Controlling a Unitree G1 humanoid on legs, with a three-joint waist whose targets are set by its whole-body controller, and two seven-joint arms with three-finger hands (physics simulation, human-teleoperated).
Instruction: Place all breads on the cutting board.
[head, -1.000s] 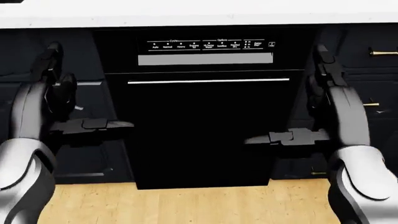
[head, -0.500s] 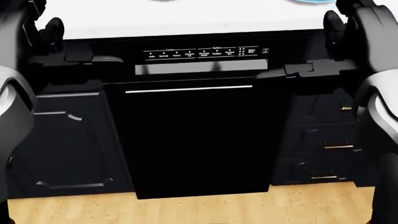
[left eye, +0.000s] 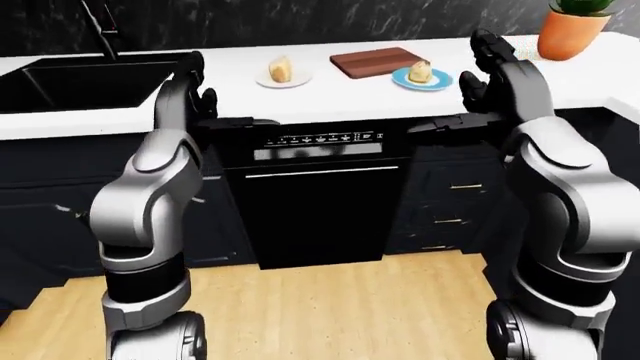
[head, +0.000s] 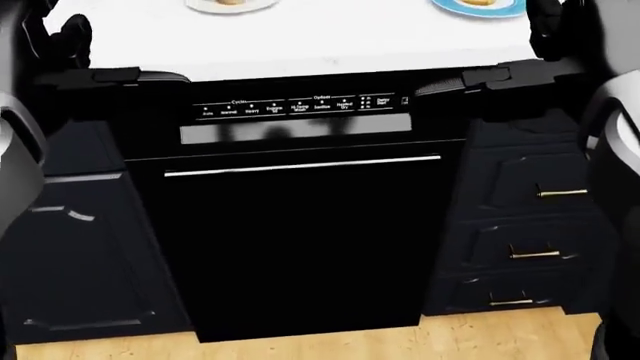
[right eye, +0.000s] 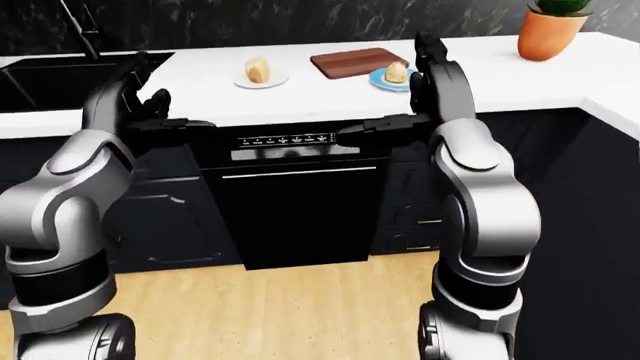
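Breads (left eye: 284, 69) on plates, cutting board (left eye: 375, 61) bare, dishwasher (head: 300, 225) labels illegible

- The white countertop (left eye: 330, 94) runs across the upper part of the left-eye view, above dark cabinets and a black dishwasher.
- A brown cutting board (left eye: 374, 61) lies flat on it, near the dark wall.
- A white plate (left eye: 283, 78) sits to the board's left, well apart, carrying a piece of bread (left eye: 281, 69).
- A blue plate (left eye: 421, 79) sits just beside the board's near right corner (touching or not, cannot tell), with a second bread (left eye: 420, 71) on it.
- An orange plant pot (left eye: 571, 31) stands at the far right.
- A black sink (left eye: 85, 79) is set into the counter's left end.
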